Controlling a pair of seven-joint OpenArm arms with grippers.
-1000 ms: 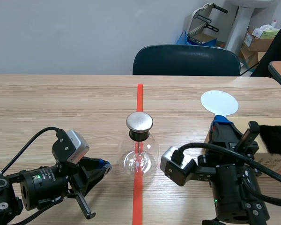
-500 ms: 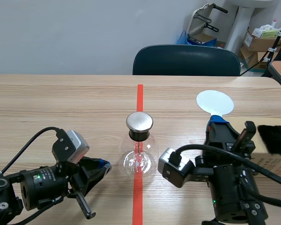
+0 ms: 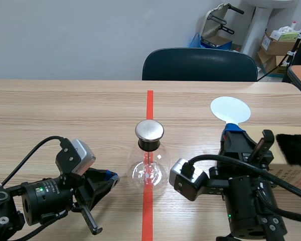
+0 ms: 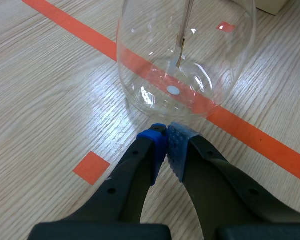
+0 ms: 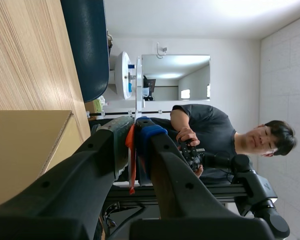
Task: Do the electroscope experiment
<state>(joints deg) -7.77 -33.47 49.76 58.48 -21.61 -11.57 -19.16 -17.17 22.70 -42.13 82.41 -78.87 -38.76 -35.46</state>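
Two arms reach over the desk (image 3: 65, 115): the left claw (image 4: 166, 135), pads pressed together on nothing, sits just beside the glass electroscope flask (image 3: 149, 168) on the central red tape line, while the right claw (image 5: 135, 125) pinches a white disc (image 3: 231, 109) by its stem

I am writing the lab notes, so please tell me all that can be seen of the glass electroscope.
The electroscope is a clear, round glass flask with a black collar at its neck and a shiny metal disc on top. A thin rod hangs inside. It stands upright on the red tape line of the wooden table. The left gripper, fingers shut, lies at its base; contact cannot be told.
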